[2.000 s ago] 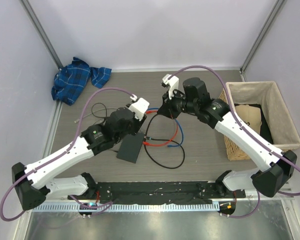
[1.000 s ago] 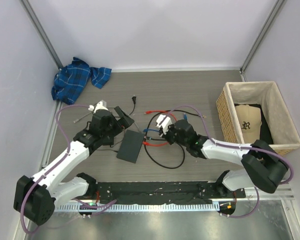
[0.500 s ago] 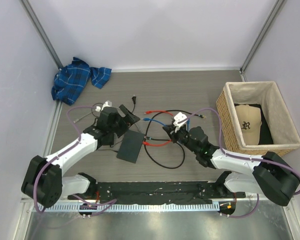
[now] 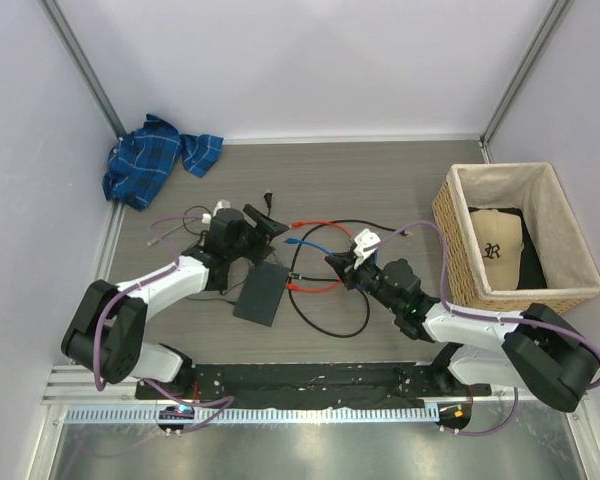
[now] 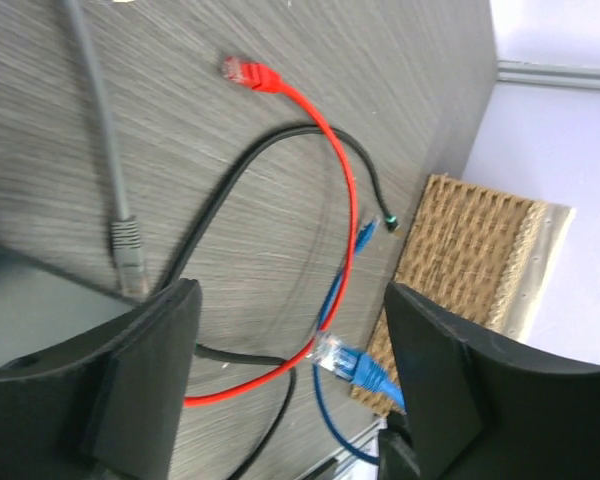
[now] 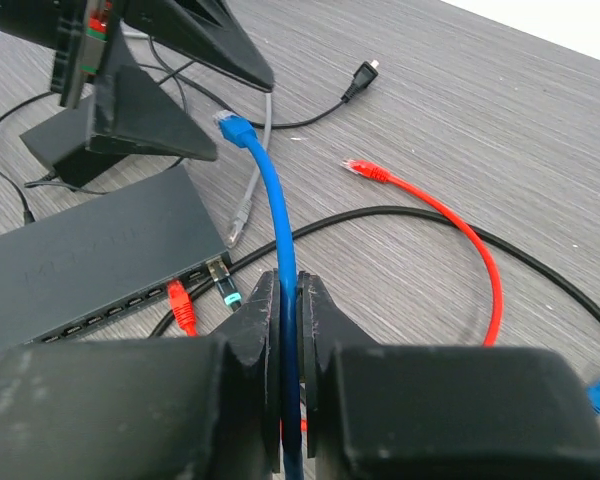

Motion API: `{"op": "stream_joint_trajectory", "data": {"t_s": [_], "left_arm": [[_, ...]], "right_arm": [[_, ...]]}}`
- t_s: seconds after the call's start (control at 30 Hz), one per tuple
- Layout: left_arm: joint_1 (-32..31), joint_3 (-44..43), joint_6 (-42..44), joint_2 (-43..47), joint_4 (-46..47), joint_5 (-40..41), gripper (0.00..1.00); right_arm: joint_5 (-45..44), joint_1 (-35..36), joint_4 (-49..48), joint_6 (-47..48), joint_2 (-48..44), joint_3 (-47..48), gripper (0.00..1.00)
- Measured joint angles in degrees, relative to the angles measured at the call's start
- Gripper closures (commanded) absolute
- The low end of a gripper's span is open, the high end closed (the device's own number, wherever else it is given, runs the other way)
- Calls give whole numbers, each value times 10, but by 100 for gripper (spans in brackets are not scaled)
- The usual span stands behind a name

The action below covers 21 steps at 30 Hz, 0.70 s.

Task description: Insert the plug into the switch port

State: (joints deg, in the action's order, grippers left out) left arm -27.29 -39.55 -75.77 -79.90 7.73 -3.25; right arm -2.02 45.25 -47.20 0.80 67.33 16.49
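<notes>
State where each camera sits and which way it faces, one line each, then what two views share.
Top external: above and behind the bases, looking down at the table; left arm and right arm show.
Left wrist: low over the table, facing the basket; left pincer open at the bottom.
Right wrist: faces the switch; right pincer shut on the blue cable.
Shared: both wrist views show the red cable.

Grey wood-grain table, centre of frame. Pale walls on three sides; metal posts upper left and upper right. Even, diffuse light.
</notes>
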Motion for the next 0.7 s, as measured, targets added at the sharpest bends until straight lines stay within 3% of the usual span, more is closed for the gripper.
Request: {"op": "stream_joint_trajectory", "data": {"t_s": [0.03,0.23,0.7], "left_arm": [[-1,-2,-4,-3,5,-1,33],[-8,-7,-25,-15,28,-5,52],[-23,-1,-53,-15,54,-12,76]], "right_arm": [[1,0,-5,-3,3,0,99],[6,0,-21,-13,10,-4,99],[7,0,-26,-21,13,-13,99]]}}
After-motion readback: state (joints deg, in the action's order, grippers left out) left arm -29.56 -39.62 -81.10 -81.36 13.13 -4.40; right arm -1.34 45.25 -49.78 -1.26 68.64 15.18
